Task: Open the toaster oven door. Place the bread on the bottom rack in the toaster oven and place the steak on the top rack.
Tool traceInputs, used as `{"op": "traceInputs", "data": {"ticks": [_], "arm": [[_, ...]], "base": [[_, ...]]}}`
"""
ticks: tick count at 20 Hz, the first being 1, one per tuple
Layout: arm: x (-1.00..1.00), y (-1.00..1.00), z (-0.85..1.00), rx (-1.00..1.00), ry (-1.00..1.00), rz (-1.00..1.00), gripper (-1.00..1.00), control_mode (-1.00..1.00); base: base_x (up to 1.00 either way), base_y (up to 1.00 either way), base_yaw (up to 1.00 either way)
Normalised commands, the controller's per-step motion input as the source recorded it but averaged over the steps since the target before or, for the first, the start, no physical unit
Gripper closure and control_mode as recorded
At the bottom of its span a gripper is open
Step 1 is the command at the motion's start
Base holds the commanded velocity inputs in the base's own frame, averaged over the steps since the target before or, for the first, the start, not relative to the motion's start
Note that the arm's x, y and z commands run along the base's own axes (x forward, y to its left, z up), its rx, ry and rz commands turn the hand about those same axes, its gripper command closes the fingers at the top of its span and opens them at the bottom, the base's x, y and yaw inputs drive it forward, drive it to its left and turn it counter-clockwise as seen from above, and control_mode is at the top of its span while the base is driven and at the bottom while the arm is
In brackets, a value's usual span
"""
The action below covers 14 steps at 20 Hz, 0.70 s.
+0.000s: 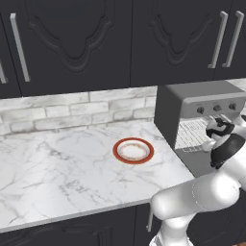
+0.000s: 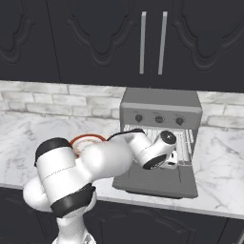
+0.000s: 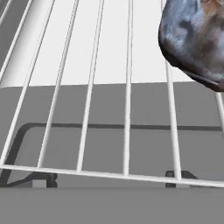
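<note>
I have the arm reaching into the mouth of the toaster oven (image 2: 159,107), which sits on the marble counter (image 1: 57,163) against the brick backsplash. The toaster oven door (image 2: 157,183) is folded all the way down and lies flat in front of the oven, level with the counter. My gripper (image 2: 172,161) is at the oven opening just above the door, at the front edge of the wire rack (image 3: 127,87). I cannot tell how far apart the fingers are or whether they hold anything: the wrist hides them from both base cameras, and the hand camera does not show the tips.

Through the hand camera I look down through the white rack bars at the grey door below. The steak (image 3: 194,39), a rounded brownish-grey lump, rests on the rack, deeper into the oven from the rack's front bar.

To the left of the oven, on the counter, stands a red-rimmed plate (image 1: 133,151); its pale centre looks bare.
</note>
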Motion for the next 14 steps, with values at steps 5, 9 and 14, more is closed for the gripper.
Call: {"op": "traceInputs", "data": {"ticks": [5, 9, 14], "arm": [[0.35, -0.03, 0.0, 0.06, -0.01, -0.09, -1.0, -1.0], [0.24, -0.01, -0.04, 0.09, -0.01, -0.08, -1.0, -1.0], [0.29, 0.0, -0.01, 0.07, -0.03, -0.08, -1.0, -1.0]], "base": [[0.0, 0.0, 0.0], [0.0, 0.0, 0.0], [0.0, 0.0, 0.0]]}}
